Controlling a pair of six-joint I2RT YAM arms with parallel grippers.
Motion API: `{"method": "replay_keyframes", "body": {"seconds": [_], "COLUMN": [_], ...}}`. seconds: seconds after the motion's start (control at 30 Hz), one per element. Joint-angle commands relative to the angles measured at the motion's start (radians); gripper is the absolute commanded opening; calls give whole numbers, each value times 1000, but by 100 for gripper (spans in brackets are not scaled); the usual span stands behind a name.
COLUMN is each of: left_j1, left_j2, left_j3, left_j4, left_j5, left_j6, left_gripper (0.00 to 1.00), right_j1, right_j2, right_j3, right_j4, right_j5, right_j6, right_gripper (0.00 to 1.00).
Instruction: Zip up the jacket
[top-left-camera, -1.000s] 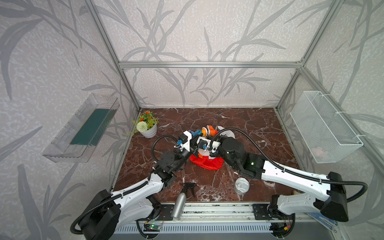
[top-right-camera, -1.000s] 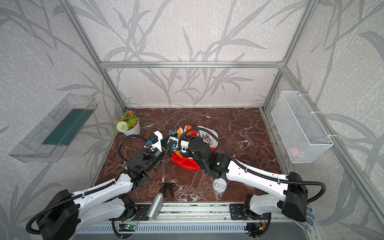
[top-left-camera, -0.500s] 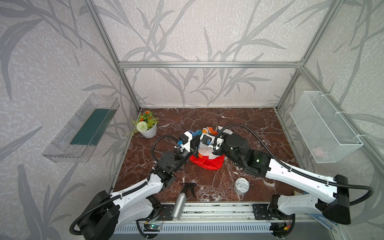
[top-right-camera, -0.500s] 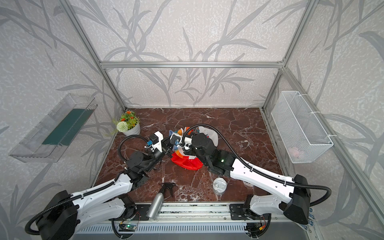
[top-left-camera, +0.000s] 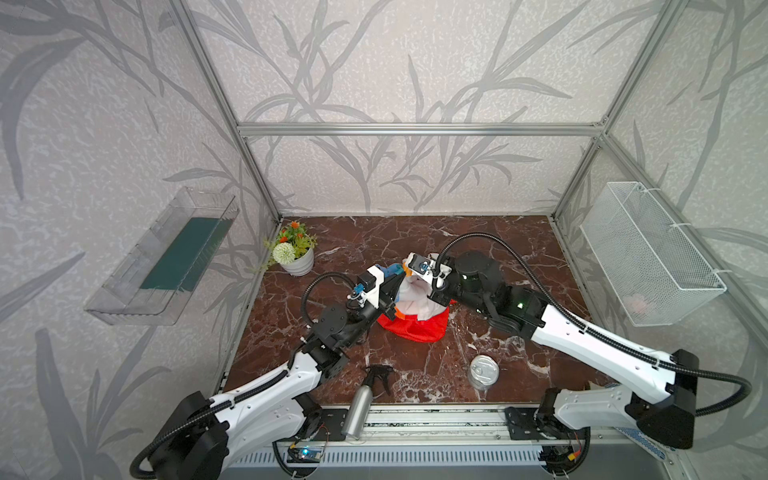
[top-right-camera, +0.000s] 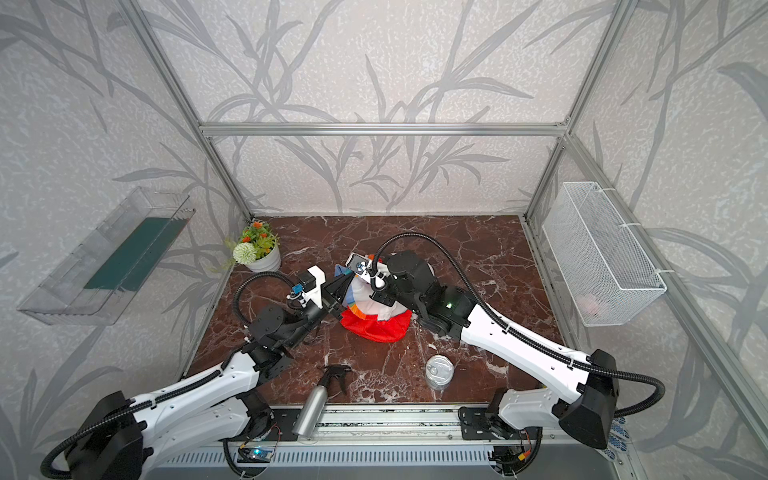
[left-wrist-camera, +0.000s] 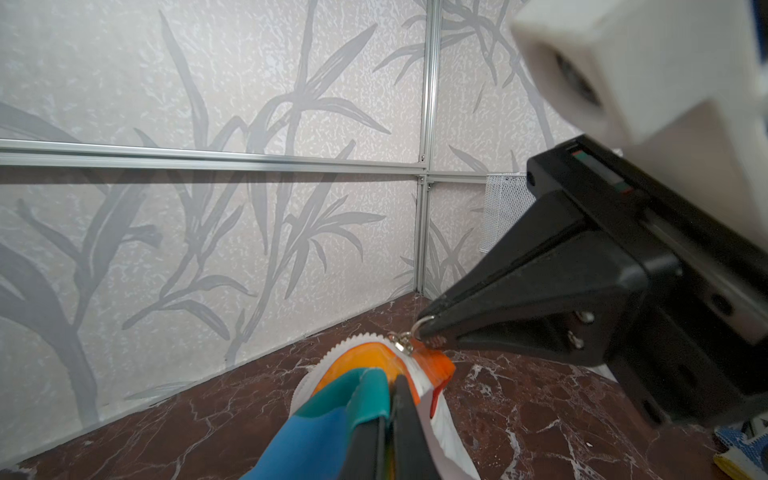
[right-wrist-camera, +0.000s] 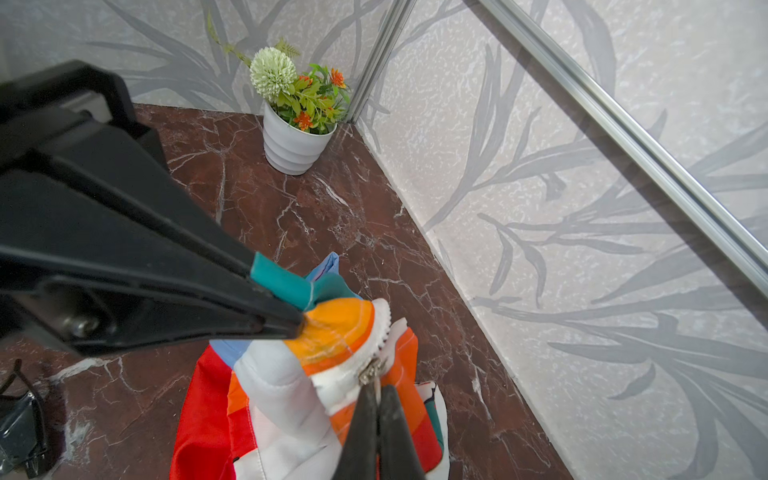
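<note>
Far out to the left gripper's outer side, a clear wall shelf (top-left-camera: 166, 266) hung on the wall, and a potted flower plant (top-left-camera: 296, 259) stood in the corner, well apart from it. A metal spray bottle (top-left-camera: 361, 407) lay back toward that arm's base. The left gripper (right-wrist-camera: 291, 318) was clamped shut on the jacket (top-left-camera: 415, 326), biting the teal-and-orange edge just beside the white zipper teeth (right-wrist-camera: 380, 328) and holding that corner up. The jacket hung bunched between the two grippers, its red part resting on the marble floor (top-left-camera: 415, 232) below them. Nearly tip to tip with the left one, the right gripper (left-wrist-camera: 428, 328) was pinched shut on the zipper pull (left-wrist-camera: 401, 343), the metal ring caught right at its tips. A tin can (top-left-camera: 483, 370) stood back beside the right forearm, well clear of the gripper. Far off on its outer side, a white wire basket (top-left-camera: 648, 257) hung on the wall.
</note>
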Motion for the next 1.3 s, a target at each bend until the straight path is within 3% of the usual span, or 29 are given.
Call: {"method": "replay_keyframes", "body": {"seconds": [0.0, 0.37, 0.5, 0.6, 1.0, 1.13, 1.27], "left_j1": [-1, -1, -1, -2, -9, -10, -9], "left_j2": [-56, -152, -163, -178, -233, -312, -410], "left_j3": [-27, -44, -53, -55, -57, -49, 53], "left_j4": [-60, -193, -197, -200, -248, -403, -776], "left_j5": [-12, -50, -51, -41, -5, -46, -120], "left_j6": [20, -20, -28, -34, -170, -268, -478], "left_gripper": [0, 0, 13, 29, 48, 57, 63], "right_j1": [-28, -21, -5, 3, 8, 17, 23], "right_j2": [21, 30, 33, 36, 37, 46, 52], "right_j3": [64, 100, 80, 81, 108, 120, 138], "right_j4": [-54, -152, -140, -134, -165, -175, -191], "right_j5": [26, -88, -103, -117, -127, -124, -117], "right_j6": [56, 154, 183, 195, 194, 197, 204], "right_gripper": [0, 0, 0, 0, 0, 0, 0]}}
